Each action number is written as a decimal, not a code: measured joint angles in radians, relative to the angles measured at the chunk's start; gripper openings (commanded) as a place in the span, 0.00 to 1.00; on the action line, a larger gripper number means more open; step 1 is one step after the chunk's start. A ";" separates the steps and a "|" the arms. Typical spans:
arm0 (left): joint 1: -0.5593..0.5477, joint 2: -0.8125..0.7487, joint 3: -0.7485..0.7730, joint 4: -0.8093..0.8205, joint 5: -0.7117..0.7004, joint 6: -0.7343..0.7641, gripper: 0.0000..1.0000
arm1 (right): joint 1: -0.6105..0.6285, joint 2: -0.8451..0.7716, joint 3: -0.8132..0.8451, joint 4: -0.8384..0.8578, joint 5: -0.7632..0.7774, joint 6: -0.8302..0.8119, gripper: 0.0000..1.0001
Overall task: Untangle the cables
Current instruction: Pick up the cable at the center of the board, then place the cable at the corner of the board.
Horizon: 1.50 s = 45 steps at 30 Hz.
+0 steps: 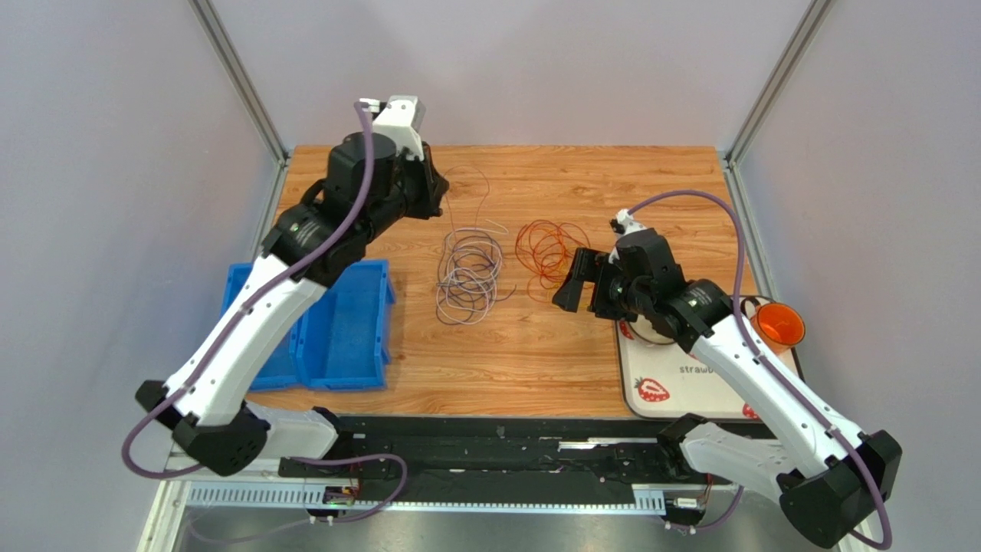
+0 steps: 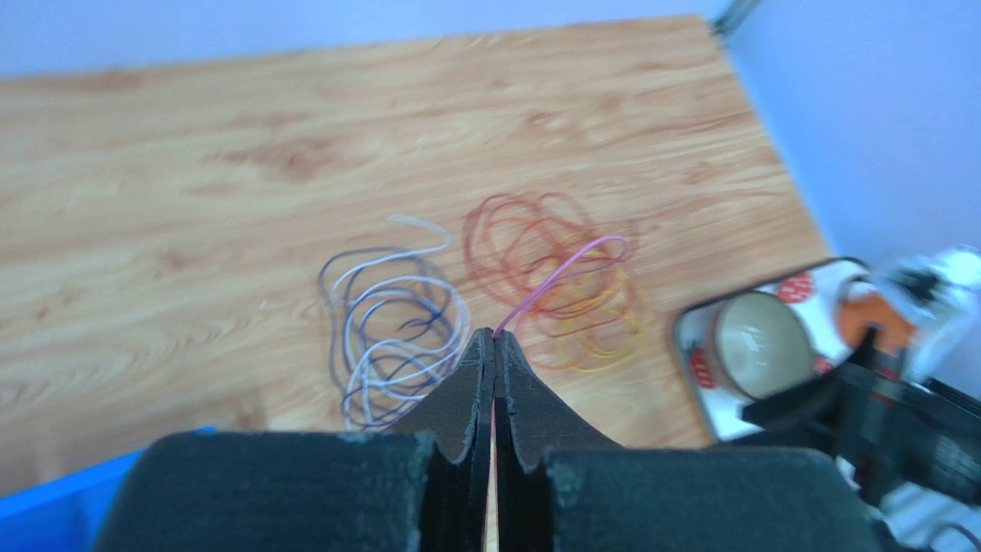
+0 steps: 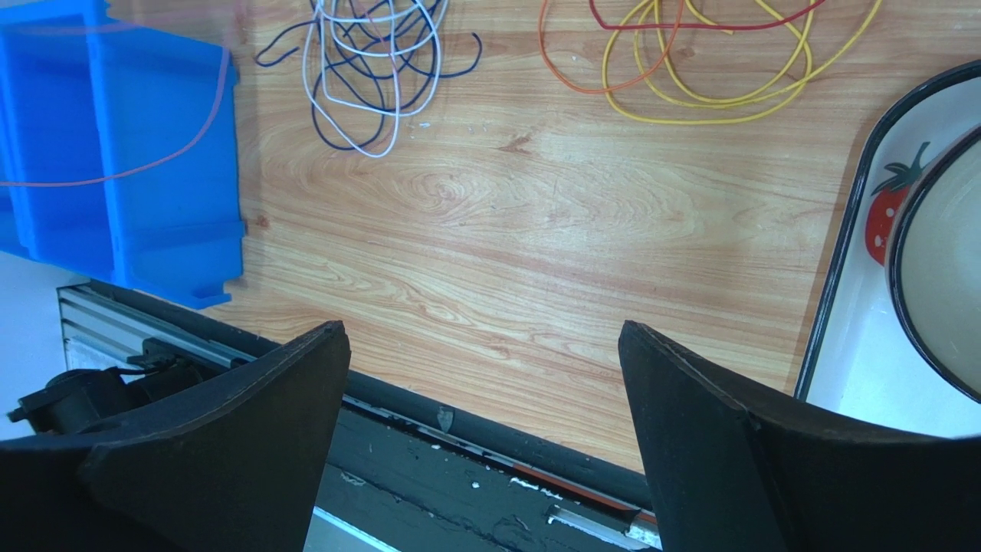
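Wooden table [image 1: 518, 357], left pincer [image 2: 494, 337] tight on pink cable [image 2: 532, 297], right pincer [image 3: 481, 334] wide.

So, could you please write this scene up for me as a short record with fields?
left tool: shut on pink wire
right tool: open, holding nothing, over the table
white and purple bundle: lying on table, centre
red-orange and yellow bundle: lying on table, right of the first bundle
blue bin: left side
tray: right side

Left end effector [image 2: 493, 336] pinched shut; right end effector [image 3: 480, 330] spread wide.
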 measured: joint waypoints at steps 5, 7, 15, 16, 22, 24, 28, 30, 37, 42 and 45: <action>-0.107 -0.091 0.068 -0.018 0.016 0.021 0.00 | 0.000 -0.053 0.007 -0.014 0.002 0.007 0.91; -0.127 -0.110 0.067 -0.033 0.030 0.018 0.00 | 0.000 -0.076 0.007 -0.024 0.008 0.012 0.91; -0.280 -0.121 0.055 -0.076 0.058 -0.010 0.00 | 0.000 -0.169 0.007 -0.071 0.035 0.023 0.91; -0.287 -0.126 0.040 -0.075 0.058 -0.017 0.00 | 0.000 -0.177 0.007 -0.077 0.039 0.026 0.91; -0.286 -0.146 -0.187 -0.050 0.035 -0.078 0.00 | 0.000 -0.222 0.003 -0.094 0.068 0.043 0.91; -0.286 -0.104 -0.247 -0.046 0.030 -0.095 0.00 | 0.000 -0.227 -0.003 -0.096 0.071 0.046 0.91; -0.286 0.047 -0.326 -0.022 0.025 -0.124 0.00 | -0.002 -0.215 -0.013 -0.105 0.078 0.048 0.91; -0.286 0.116 -0.346 -0.019 0.021 -0.135 0.00 | -0.002 -0.206 -0.017 -0.108 0.079 0.048 0.91; -0.306 0.146 -0.352 -0.003 0.004 -0.153 0.00 | -0.002 -0.190 -0.021 -0.108 0.089 0.048 0.91; -0.340 0.167 -0.371 0.003 0.003 -0.179 0.00 | -0.002 -0.179 -0.029 -0.103 0.087 0.048 0.91; -0.370 0.205 -0.404 0.001 0.003 -0.192 0.00 | -0.002 -0.178 -0.043 -0.100 0.083 0.048 0.91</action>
